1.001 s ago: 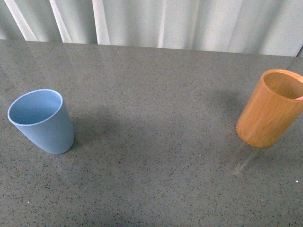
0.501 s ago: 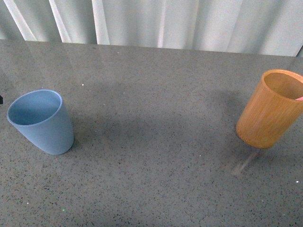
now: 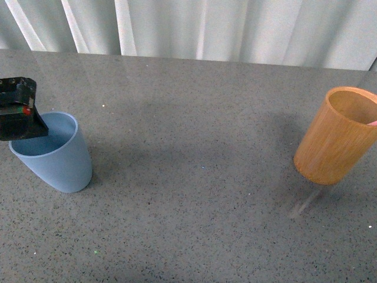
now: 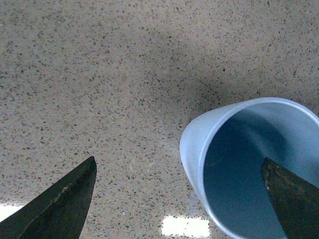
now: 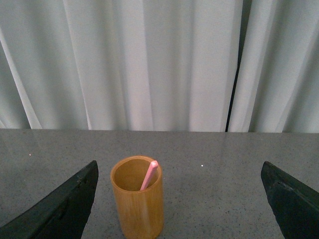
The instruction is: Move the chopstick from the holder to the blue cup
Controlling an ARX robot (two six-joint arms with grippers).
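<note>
Transfer not started: chopstick (image 5: 149,175) stands in holder (image 5: 137,209) at 3 o'clock, blue cup (image 3: 56,159) at 9 o'clock is empty, left gripper (image 4: 178,160) and right gripper (image 5: 179,164) both spread.

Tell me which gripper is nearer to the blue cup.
Left. The left gripper hangs at the rim of the blue cup, one finger over its mouth. The right gripper faces the holder, at the table's other side.

Soft, even light casts faint shadows beside the blue cup (image 3: 59,162) and holder (image 3: 333,138); glare patches mark the counter (image 4: 99,74).
</note>
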